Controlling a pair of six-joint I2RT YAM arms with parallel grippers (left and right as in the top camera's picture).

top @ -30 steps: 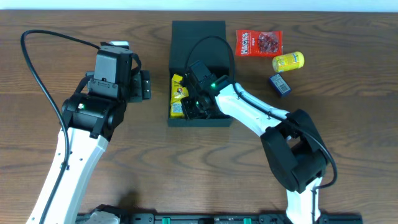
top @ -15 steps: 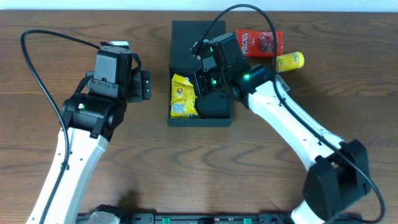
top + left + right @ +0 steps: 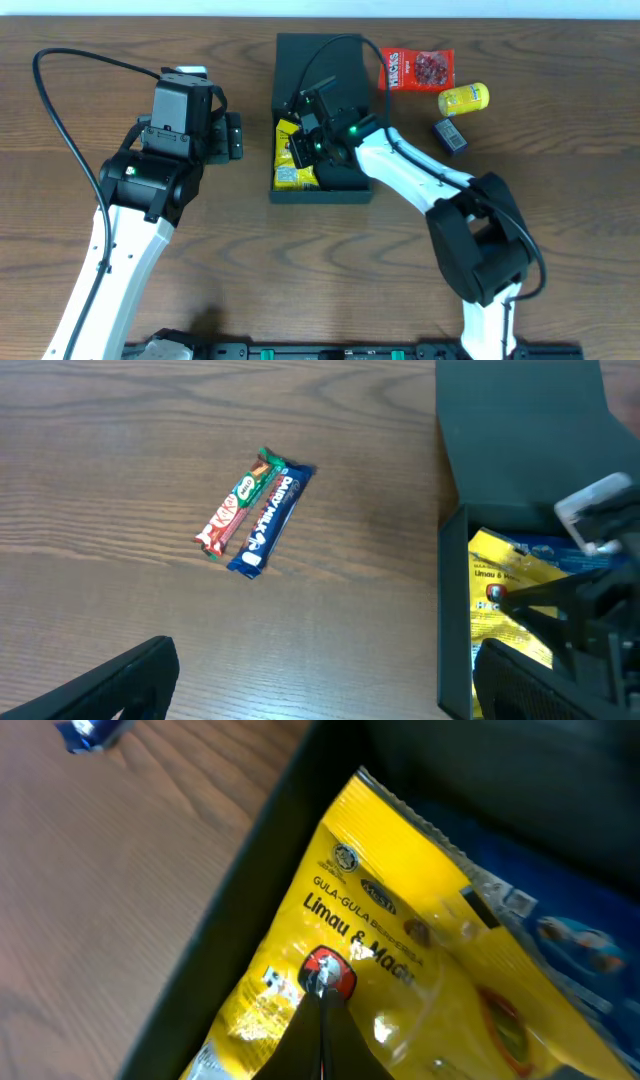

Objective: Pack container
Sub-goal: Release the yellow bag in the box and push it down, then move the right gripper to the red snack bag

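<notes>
One dark container. Inside it is one yellow sweet packet, perhaps with one blue wrapper beneath. Outside are two chocolate bars, a Milo and a Dairy Milk, plus one red packet, one small yellow packet and one small blue packet.

The right arm lies across the container, hiding most of its inside and part of the yellow packet. Seen from the left wrist, the container runs off the right edge, and only the dark stubs of the left pincer show at the bottom edge. From the right wrist, a blue packet is blurred, its print unreadable, and a blue scrap is cut off by the top edge
</notes>
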